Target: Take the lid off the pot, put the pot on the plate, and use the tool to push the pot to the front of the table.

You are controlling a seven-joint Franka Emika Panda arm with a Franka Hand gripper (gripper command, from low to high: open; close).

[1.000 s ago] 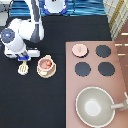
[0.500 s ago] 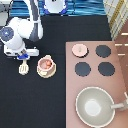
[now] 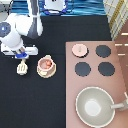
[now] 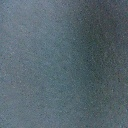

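hand [image 3: 22,59] holding tool [image 3: 21,68]

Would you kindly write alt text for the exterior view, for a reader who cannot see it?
The end effector holds the tool above the black table, just left of the pot, which stands uncovered on the plate. The lid rests on the stove's top-left burner; a large grey sink sits at bottom right.

Gripper [image 3: 21,58] holding the tool [image 3: 21,68], wrist view featureless.
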